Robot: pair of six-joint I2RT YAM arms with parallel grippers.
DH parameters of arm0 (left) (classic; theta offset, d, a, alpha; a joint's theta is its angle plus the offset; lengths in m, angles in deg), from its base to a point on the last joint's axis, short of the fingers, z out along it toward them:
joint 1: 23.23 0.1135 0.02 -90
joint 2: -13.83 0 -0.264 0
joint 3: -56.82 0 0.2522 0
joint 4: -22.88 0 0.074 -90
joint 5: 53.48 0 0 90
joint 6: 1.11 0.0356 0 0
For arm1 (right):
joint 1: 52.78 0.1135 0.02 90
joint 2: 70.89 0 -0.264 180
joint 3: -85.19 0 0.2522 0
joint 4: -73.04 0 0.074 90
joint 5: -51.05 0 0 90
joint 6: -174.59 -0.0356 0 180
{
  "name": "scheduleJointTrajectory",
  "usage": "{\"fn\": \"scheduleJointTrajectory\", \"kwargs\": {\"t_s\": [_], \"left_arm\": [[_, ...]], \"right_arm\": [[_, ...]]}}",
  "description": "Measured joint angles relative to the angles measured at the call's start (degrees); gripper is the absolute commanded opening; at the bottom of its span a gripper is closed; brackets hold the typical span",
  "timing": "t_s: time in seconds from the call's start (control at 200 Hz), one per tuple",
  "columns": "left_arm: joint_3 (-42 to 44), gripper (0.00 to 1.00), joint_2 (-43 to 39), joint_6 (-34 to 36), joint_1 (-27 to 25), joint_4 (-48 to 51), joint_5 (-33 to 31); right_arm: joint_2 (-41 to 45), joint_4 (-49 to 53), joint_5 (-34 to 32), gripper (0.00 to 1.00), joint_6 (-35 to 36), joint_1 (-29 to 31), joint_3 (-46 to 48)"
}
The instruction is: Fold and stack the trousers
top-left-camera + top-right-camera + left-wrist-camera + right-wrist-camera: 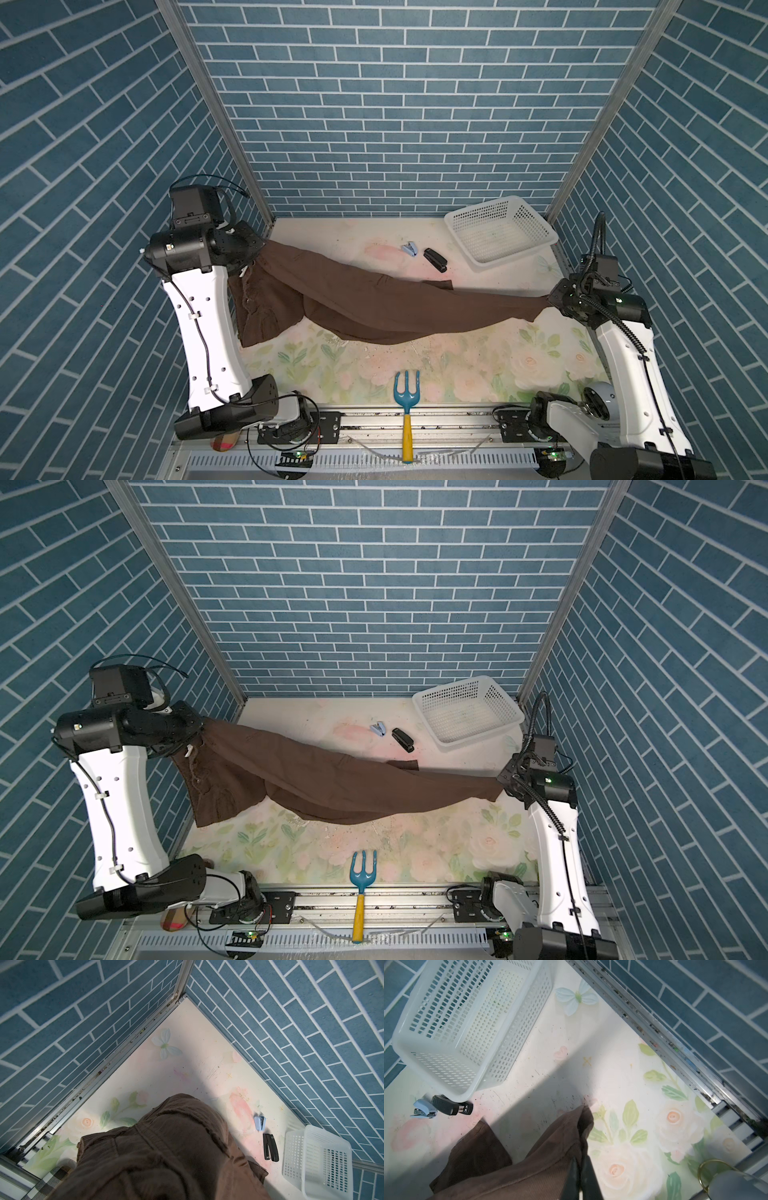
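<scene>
Floral tabletop (478, 370), open strip between hanging trousers (395, 307) and near-edge fork (407, 395)

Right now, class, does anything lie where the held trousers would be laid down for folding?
Nothing visible on the bare table in front of the trousers. The blue stapler and black stapler lie just behind them; the garden fork sits at the front edge.

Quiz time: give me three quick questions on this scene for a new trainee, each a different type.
1. True or false: the trousers lie inside the basket.
2. The right gripper is shut on: A) the basket B) the trousers C) nothing.
3. Fill in: the garden fork has a blue head and a ____ handle.
Key: 1 false; 2 B; 3 yellow.
</scene>
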Motion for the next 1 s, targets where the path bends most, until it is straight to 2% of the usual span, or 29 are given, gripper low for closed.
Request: {"fn": "scheduleJointTrajectory", "kwargs": {"t_s": [0.145, 0.31, 0.37, 0.455, 0.6, 0.765, 0.875, 1.0], "left_arm": [[0.37, 0.0, 0.0, -0.09, 0.0, -0.07, 0.5], [0.46, 0.0, 0.42, -0.09, 0.02, -0.02, 1.31], [0.39, 0.0, 0.92, -0.04, 0.04, -0.02, 1.57], [0.35, 0.0, 1.7, 0.15, 0.04, -0.02, 1.79], [0.85, 0.0, 2.03, 0.66, 0.09, -0.11, 1.75], [3.98, 0.0, 1.73, 0.81, 0.11, -1.22, 1.81], [6.08, 0.0, 1.75, 0.68, 0.11, -2.25, 2.21], [7.08, 0.0, 1.75, 0.15, 0.11, -2.84, 2.43]], "right_arm": [[-7.37, -1.97, 2.01, 0.0, -0.57, -2.73, 0.0], [-25.81, -8.72, 5.53, 0.0, -0.59, -6.05, -3.56], [-32.96, -10.23, 6.82, 0.21, -0.55, -6.47, -7.74], [-37.55, -14.05, 8.79, 0.33, -0.9, -6.6, -10.21], [-35.54, -16.28, 10.1, 0.39, -0.68, -6.43, -9.22], [-26.6, -16.63, 9.14, 0.38, 1.27, -4.7, -1.75], [-21.62, -15.56, 8.0, 0.39, 2.73, -0.13, 4.0], [-19.63, -14.64, 8.2, 0.44, 3.17, 5.66, 9.86]]}}
